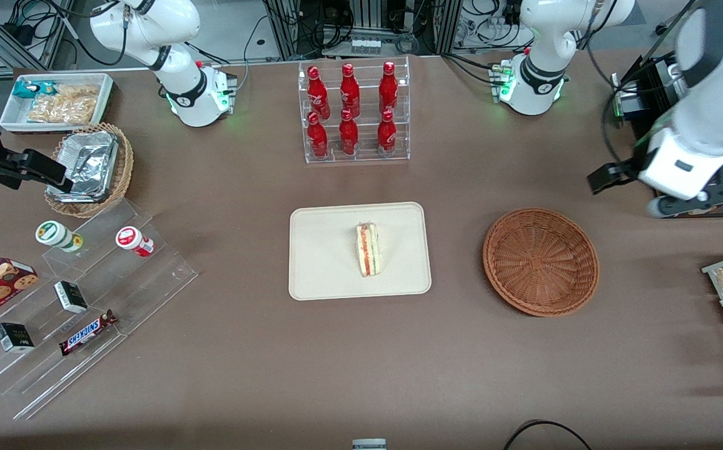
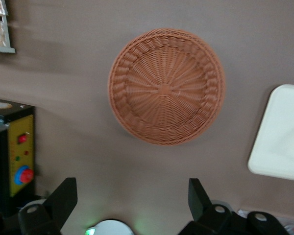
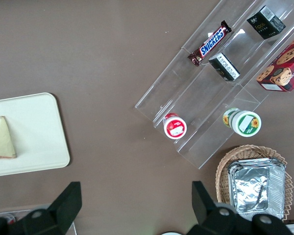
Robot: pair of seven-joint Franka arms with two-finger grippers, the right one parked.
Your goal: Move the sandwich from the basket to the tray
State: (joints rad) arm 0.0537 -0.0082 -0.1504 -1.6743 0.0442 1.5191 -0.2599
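A pale triangular sandwich (image 1: 368, 249) lies on the cream rectangular tray (image 1: 318, 275); beside the tray, the round reddish-brown wicker basket (image 1: 540, 260) sits under the raised gripper (image 2: 132, 198), fingers apart.

A robot lab: cable bundles (image 1: 361, 25) edge the table (image 1: 249, 350).

Open end effector (image 2: 132, 198) above empty basket (image 2: 166, 92), tray (image 2: 279, 134) beside.

"SNICKERS" — white lettering on the brown candy bar (image 1: 88, 332) lying on the clear acrylic stepped shelf (image 1: 149, 275)
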